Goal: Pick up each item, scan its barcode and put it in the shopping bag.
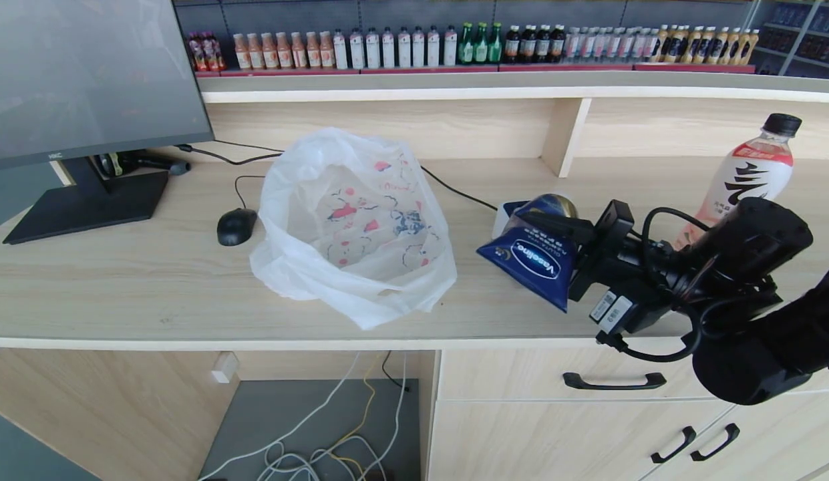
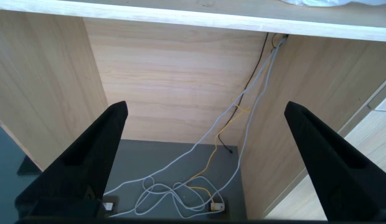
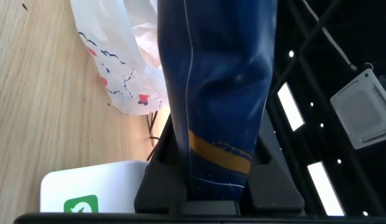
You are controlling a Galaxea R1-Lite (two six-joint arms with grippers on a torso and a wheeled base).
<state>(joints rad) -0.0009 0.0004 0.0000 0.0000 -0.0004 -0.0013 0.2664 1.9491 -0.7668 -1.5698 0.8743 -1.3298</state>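
Observation:
My right gripper is shut on a dark blue tube with a gold cap, held on its side just above the counter, to the right of the shopping bag. The right wrist view has the blue tube clamped between the black fingers. The white plastic shopping bag with red and blue print sits open on the counter's middle. A pink drink bottle with a black cap stands at the far right. My left gripper is open in front of the counter, facing the space below with a floor with cables.
A white scanner pad with a green mark lies on the counter under the tube. A monitor, a handheld scanner and a black mouse are at the left. A shelf of bottles runs behind. Drawers sit below.

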